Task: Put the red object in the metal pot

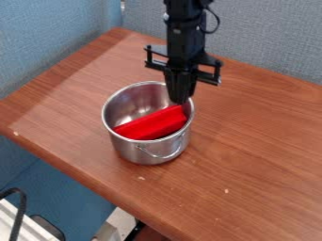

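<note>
Lying inside the metal pot [149, 149], the red object [151, 123] sits below and beside the fingers [182, 100], which are shut at the pot's far rim; whether they touch it is unclear. It looks bright red, smooth and elongated.

Bright, even light; soft glare on the bench [233, 155] and shiny highlights on the pot [151, 151]; fine detail slightly blurred.
</note>
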Controlling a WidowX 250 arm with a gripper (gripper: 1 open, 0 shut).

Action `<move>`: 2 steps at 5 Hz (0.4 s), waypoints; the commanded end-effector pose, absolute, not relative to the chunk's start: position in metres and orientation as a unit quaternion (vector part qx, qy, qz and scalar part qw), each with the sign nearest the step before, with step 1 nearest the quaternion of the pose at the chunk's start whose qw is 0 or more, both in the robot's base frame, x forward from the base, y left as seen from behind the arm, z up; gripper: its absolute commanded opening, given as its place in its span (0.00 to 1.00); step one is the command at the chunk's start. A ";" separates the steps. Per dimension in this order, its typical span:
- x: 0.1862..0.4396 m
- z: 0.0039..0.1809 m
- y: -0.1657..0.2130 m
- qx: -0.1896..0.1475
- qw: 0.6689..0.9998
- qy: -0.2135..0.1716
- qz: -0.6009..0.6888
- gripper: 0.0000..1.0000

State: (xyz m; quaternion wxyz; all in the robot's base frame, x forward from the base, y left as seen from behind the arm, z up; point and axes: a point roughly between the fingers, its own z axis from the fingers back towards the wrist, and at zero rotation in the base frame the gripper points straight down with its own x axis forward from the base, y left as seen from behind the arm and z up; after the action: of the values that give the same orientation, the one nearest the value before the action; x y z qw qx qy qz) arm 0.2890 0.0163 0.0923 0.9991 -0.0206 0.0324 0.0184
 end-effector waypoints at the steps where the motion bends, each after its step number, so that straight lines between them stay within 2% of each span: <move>1: 0.294 0.129 0.029 -0.032 0.998 -0.021 0.040 0.00; 2: 0.291 0.138 0.041 -0.038 0.997 -0.033 0.061 0.00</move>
State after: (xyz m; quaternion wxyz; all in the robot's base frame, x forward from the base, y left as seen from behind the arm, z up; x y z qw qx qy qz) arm 0.2845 0.0385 0.1173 0.9975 -0.0388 0.0057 0.0590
